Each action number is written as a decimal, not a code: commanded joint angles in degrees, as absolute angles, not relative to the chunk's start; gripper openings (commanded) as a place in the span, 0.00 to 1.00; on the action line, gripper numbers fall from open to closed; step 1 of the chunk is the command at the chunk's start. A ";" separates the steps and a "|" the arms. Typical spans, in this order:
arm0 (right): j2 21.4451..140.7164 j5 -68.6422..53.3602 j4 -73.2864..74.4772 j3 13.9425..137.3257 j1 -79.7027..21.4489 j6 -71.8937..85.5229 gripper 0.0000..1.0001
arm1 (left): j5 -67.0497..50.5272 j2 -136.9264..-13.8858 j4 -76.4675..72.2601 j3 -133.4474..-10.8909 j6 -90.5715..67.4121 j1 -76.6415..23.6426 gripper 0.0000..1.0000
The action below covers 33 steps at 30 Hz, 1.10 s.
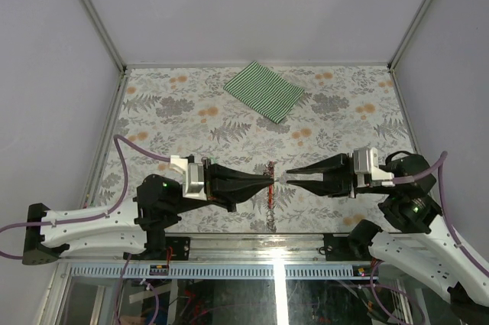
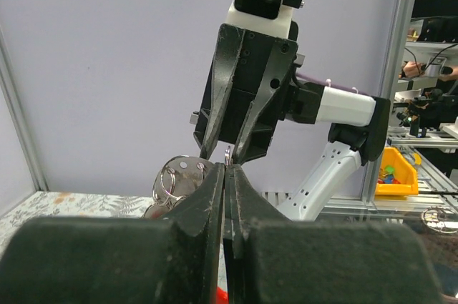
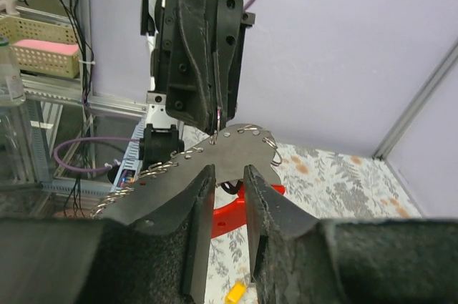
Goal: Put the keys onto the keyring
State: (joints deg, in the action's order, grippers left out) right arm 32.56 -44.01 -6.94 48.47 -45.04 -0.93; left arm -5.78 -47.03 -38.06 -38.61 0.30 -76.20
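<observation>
keyring (image 1: 269, 199): centre of the top view, red strap just under the left tips
left gripper (image 1: 267, 184): clamped together on the keyring
right gripper (image 1: 285, 178): jaws slightly apart, facing the left tips

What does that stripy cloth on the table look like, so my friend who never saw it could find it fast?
Find the big table with the flowery cover, then look to its far edge, at the top of the overhead view. Near the middle there lies a flat cloth, turned cornerwise. It alone has green and white stripes; all around it is just flower print.
</observation>
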 commanded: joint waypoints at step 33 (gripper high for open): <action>36.94 -52.55 -20.81 47.89 -45.52 6.65 0.28 | -7.54 -49.15 -45.65 -41.13 -0.59 -76.43 0.00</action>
State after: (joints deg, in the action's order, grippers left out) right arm 36.36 -51.13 -17.41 47.33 -45.12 5.85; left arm -7.16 -49.34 -40.34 -38.63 -0.30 -76.20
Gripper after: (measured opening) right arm 0.292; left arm 0.011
